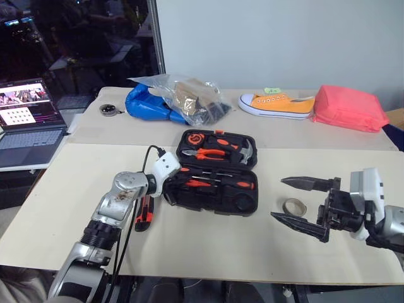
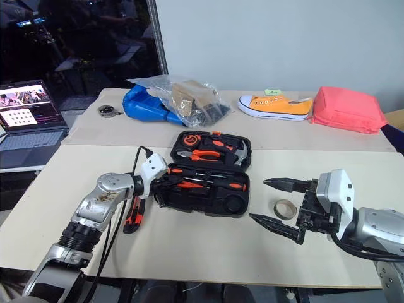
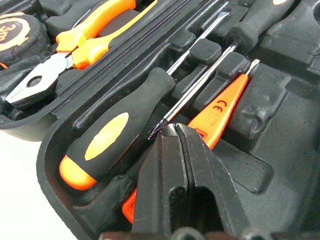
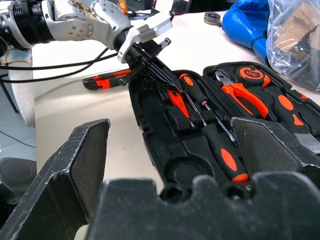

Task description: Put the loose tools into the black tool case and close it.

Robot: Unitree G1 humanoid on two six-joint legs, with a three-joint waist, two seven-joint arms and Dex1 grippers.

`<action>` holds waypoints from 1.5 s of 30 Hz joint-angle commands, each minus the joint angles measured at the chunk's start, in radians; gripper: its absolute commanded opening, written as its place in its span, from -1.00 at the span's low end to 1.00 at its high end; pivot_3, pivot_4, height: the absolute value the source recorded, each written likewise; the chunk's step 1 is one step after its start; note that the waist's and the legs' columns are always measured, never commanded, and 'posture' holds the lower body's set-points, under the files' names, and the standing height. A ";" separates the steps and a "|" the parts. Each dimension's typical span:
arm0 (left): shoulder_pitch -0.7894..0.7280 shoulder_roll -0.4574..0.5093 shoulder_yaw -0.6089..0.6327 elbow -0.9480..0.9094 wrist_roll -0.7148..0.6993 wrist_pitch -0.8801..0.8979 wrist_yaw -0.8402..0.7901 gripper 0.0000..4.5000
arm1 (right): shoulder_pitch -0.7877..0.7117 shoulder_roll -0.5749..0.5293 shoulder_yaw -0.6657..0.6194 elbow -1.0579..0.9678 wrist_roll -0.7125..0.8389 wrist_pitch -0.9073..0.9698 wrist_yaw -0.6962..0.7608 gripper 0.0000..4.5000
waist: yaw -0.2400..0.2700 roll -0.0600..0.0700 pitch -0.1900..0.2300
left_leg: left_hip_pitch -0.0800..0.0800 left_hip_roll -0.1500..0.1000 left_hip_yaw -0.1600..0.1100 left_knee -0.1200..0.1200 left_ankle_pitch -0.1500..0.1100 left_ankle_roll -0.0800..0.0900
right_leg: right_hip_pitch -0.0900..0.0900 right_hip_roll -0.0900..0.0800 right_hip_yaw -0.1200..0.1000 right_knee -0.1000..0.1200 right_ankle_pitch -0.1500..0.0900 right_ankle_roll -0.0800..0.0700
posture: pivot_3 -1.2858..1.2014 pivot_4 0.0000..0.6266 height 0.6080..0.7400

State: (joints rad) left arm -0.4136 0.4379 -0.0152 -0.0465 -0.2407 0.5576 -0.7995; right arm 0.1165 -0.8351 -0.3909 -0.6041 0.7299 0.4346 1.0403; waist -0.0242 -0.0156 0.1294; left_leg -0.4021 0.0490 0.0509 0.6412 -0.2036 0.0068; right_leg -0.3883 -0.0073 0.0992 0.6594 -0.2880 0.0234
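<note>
- Left pincer [image 3: 175, 150]: fingers pressed together, nothing pinched; tips resting on or just above the slim orange tester screwdriver [image 3: 220, 107] at the near-left end of the black tool case [image 1: 243, 208]; contact not certain.
- Right pincer [image 1: 303, 202]: spread wide and empty, hovering over the desk [image 1: 208, 246] right of the case, the tan tape roll [image 1: 294, 206] lying between its fingers as seen from the head.
- Case: lid open and flat; two orange-and-black screwdrivers [image 4: 220, 140] and the tester seated in the near half; pliers [image 1: 211, 153] and hammer [image 1: 243, 151] in the far half.
- Utility knife [image 1: 144, 214]: loose on the desk, just left of the case beside the left arm.
- Step judged in hand: pressing the tester into its recess.
- Next move judged: either pincer to collect a remaining loose item, knife or tape roll, then lid closure.
</note>
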 commanded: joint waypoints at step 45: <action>0.288 0.022 0.292 -0.783 -0.295 0.515 0.374 -0.22 | -0.289 -0.008 0.172 0.195 0.013 -0.033 0.164 1.00 | 0.009 -0.008 0.005 | 0.001 -0.001 0.000 -0.003 0.000 0.000 | 0.001 -0.003 -0.001 -0.004 0.003 -0.009 | 0.03 -0.52 1.00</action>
State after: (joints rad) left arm -0.0411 0.3748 0.2512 -0.8212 -0.4469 1.1513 -0.2455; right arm -0.1766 -0.8483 -0.1820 -0.3869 0.7302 0.4179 1.2154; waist -0.0150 -0.0235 0.1346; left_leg -0.4011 0.0475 0.0513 0.6376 -0.2036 0.0063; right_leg -0.3883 -0.0088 0.0973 0.6562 -0.2852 0.0138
